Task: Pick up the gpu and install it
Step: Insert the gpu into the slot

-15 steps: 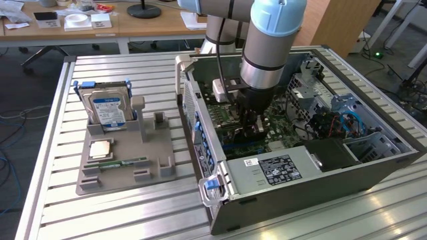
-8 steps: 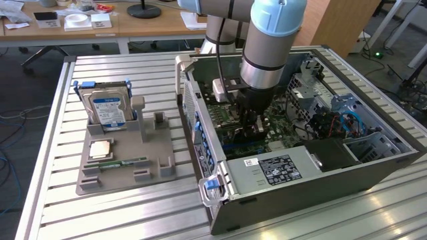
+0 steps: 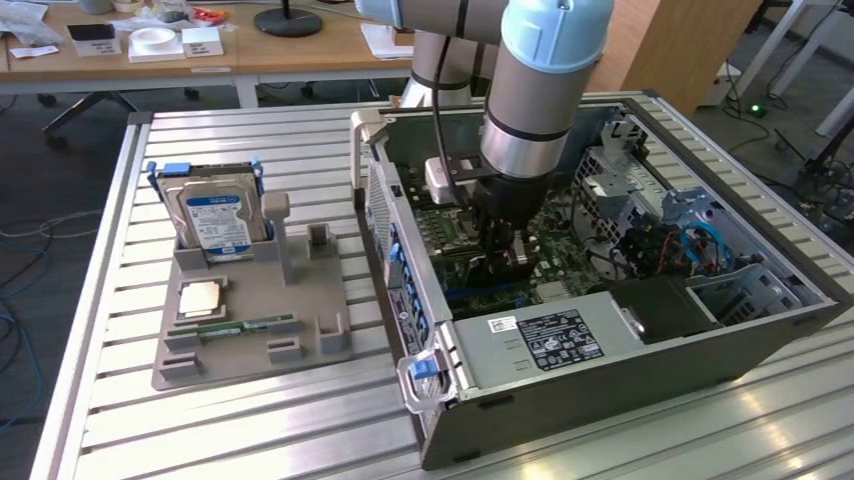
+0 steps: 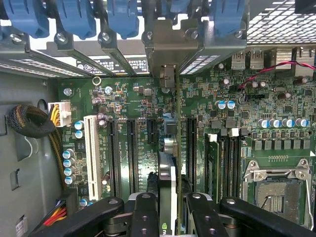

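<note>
My gripper [image 3: 507,240] reaches down into the open computer case [image 3: 400,300], over the green motherboard [image 4: 123,98]. In the wrist view the gripper [image 4: 168,210] is shut on the gpu [image 4: 167,177], a thin card seen edge-on that stands upright between the black fingers [image 4: 144,212]. The card lines up along a long black expansion slot [image 4: 190,148], and its metal bracket [image 4: 170,49] sits at the case's rear slot openings. Whether the card's lower edge is seated in the slot is hidden.
A grey holder tray [image 3: 254,330] on the slatted table carries the silver hard drive [image 3: 220,220], a processor chip [image 3: 200,297] and a green memory stick [image 3: 247,326]. Inside the case are the power supply [image 3: 554,340], drive cages [image 3: 747,290], blue slot latches [image 4: 74,17] and an empty CPU socket [image 4: 279,192].
</note>
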Available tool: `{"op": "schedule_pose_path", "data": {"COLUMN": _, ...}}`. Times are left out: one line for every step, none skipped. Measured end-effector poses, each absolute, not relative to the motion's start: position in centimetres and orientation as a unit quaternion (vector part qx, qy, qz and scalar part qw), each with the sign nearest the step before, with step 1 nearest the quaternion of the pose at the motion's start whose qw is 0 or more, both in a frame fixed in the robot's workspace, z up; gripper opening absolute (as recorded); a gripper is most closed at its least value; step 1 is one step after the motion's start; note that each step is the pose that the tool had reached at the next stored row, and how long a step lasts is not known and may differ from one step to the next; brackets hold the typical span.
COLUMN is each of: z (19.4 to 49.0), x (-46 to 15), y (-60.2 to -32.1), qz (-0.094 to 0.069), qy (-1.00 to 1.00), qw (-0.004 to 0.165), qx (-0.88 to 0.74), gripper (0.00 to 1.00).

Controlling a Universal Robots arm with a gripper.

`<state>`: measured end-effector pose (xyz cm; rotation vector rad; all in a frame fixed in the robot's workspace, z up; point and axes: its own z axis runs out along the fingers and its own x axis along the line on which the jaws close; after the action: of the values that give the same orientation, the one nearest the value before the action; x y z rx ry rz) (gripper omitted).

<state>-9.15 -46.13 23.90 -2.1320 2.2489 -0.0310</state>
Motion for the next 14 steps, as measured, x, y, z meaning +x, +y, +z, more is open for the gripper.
{"op": "schedule_pose_path", "data": {"z": 23.90, "x": -9.15, "y": -46.13, "qz": -0.010, "qy": 0.725, "qw": 0.021, "qx": -0.688, "gripper": 0.27}}
{"op": "schedule_pose_path", "data": {"z": 23.90, "x": -9.18, "y": -46.13, "qz": -0.010, "qy": 0.725, "qw": 0.021, "qx": -0.688, "gripper": 0.27}}
{"op": "schedule_pose_path", "data": {"z": 23.89, "x": -9.22, "y": -46.13, "qz": -0.010, "qy": 0.725, "qw": 0.021, "qx": -0.688, "gripper": 0.27}}
{"op": "schedule_pose_path", "data": {"z": 23.89, "x": -9.24, "y": -46.13, "qz": -0.010, "qy": 0.725, "qw": 0.021, "qx": -0.688, "gripper": 0.27}}
{"op": "schedule_pose_path", "data": {"z": 23.89, "x": -9.26, "y": -46.13, "qz": -0.010, "qy": 0.725, "qw": 0.021, "qx": -0.688, "gripper": 0.27}}
{"op": "schedule_pose_path", "data": {"z": 23.90, "x": -9.29, "y": -46.13, "qz": -0.010, "qy": 0.726, "qw": 0.021, "qx": -0.688, "gripper": 0.27}}
{"op": "schedule_pose_path", "data": {"z": 23.90, "x": -9.30, "y": -46.13, "qz": -0.010, "qy": 0.725, "qw": 0.021, "qx": -0.688, "gripper": 0.27}}
{"op": "schedule_pose_path", "data": {"z": 23.90, "x": -9.32, "y": -46.13, "qz": -0.010, "qy": 0.725, "qw": 0.021, "qx": -0.688, "gripper": 0.27}}
{"op": "schedule_pose_path", "data": {"z": 23.90, "x": -9.34, "y": -46.13, "qz": -0.010, "qy": 0.725, "qw": 0.021, "qx": -0.688, "gripper": 0.27}}
{"op": "schedule_pose_path", "data": {"z": 23.90, "x": -9.35, "y": -46.13, "qz": -0.010, "qy": 0.725, "qw": 0.021, "qx": -0.688, "gripper": 0.27}}
{"op": "schedule_pose_path", "data": {"z": 23.90, "x": -9.35, "y": -46.13, "qz": -0.010, "qy": 0.725, "qw": 0.021, "qx": -0.688, "gripper": 0.27}}
{"op": "schedule_pose_path", "data": {"z": 23.90, "x": -9.36, "y": -46.13, "qz": -0.010, "qy": 0.725, "qw": 0.021, "qx": -0.688, "gripper": 0.27}}
{"op": "schedule_pose_path", "data": {"z": 23.89, "x": -9.36, "y": -46.13, "qz": -0.010, "qy": 0.726, "qw": 0.021, "qx": -0.688, "gripper": 0.27}}
{"op": "schedule_pose_path", "data": {"z": 23.88, "x": -9.37, "y": -46.14, "qz": -0.010, "qy": 0.726, "qw": 0.021, "qx": -0.688, "gripper": 0.27}}
